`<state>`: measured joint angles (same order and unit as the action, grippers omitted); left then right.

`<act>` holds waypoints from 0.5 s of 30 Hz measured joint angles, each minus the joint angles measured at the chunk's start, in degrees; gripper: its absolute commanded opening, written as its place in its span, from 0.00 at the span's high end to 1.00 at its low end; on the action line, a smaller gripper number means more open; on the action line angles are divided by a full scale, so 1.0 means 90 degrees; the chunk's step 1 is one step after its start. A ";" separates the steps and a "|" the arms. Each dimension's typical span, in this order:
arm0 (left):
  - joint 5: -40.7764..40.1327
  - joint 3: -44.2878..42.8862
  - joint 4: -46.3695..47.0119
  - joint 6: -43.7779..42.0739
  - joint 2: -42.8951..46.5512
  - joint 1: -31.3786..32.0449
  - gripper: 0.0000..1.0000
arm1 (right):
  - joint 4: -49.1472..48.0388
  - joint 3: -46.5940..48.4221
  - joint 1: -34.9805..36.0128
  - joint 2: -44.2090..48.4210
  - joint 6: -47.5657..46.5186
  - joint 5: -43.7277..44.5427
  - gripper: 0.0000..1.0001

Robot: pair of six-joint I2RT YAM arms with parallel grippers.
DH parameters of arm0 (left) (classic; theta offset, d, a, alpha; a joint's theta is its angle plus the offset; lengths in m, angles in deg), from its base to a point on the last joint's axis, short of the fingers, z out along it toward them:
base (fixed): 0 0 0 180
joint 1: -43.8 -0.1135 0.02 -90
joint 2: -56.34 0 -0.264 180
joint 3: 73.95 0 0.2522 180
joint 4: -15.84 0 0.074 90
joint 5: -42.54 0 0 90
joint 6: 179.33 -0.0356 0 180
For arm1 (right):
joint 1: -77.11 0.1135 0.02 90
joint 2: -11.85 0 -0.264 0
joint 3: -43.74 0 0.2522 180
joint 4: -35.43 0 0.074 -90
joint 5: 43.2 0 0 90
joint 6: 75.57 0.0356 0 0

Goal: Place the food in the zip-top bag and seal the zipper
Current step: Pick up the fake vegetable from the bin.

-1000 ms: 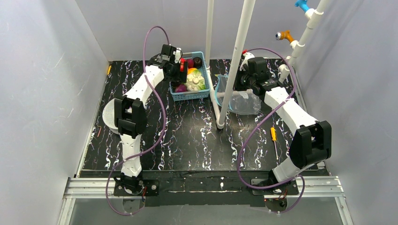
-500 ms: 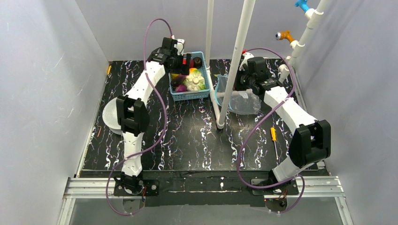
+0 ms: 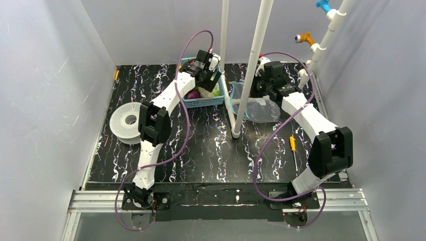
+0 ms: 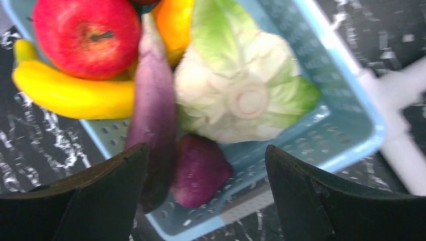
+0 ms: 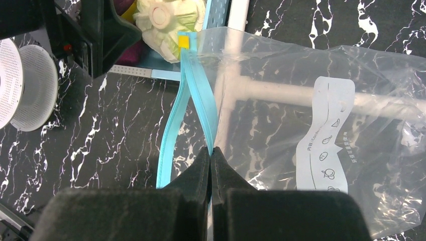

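Observation:
My left gripper (image 4: 206, 148) is open and empty, hovering over the near part of the light-blue basket (image 4: 346, 115). The basket holds a red apple (image 4: 85, 35), a yellow banana (image 4: 65, 93), a long purple eggplant (image 4: 153, 115) and a round purple piece (image 4: 201, 170) between my fingers. In the top view the left gripper (image 3: 211, 75) is above the basket. My right gripper (image 5: 211, 148) is shut on one side of the teal zipper (image 5: 193, 90) of the clear zip-top bag (image 5: 351, 150). The bag's mouth gapes and no food shows inside.
A white-green cabbage (image 4: 241, 95) fills the basket's middle. A white PVC frame stands between basket and bag, with upright posts (image 3: 251, 65) and a bar under the bag (image 5: 281, 95). A white spool (image 3: 125, 122) lies at the left, a screwdriver (image 3: 293, 145) at the right.
My left arm has swung right, from the basket's left rim to above its right part, uncovering the white spool. The right gripper and bag have not moved.

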<state>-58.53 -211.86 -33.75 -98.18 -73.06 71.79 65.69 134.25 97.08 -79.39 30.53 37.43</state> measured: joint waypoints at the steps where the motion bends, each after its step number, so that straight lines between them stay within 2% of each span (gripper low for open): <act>1: -0.0134 0.0000 0.0002 -0.0104 -0.0034 -0.0030 0.22 | 0.0000 0.0000 -0.0002 0.0000 0.0000 -0.0004 0.99; 4: -0.0513 0.0002 0.0003 -0.0310 -0.0133 -0.0108 0.28 | 0.0000 0.0000 -0.0003 0.0000 0.0000 -0.0007 0.99; 9: -0.0958 -0.0043 0.0030 -0.0457 -0.0288 -0.0172 0.29 | 0.0000 0.0000 -0.0003 0.0000 0.0000 -0.0021 0.99; 15: -0.1077 -0.0080 0.0060 -0.0466 -0.0569 -0.0195 0.35 | -0.0001 0.0002 -0.0003 -0.0009 0.0000 -0.0027 0.99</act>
<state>-68.23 -212.58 -33.21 -102.37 -78.18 70.03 65.69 134.27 97.05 -79.47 30.53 37.18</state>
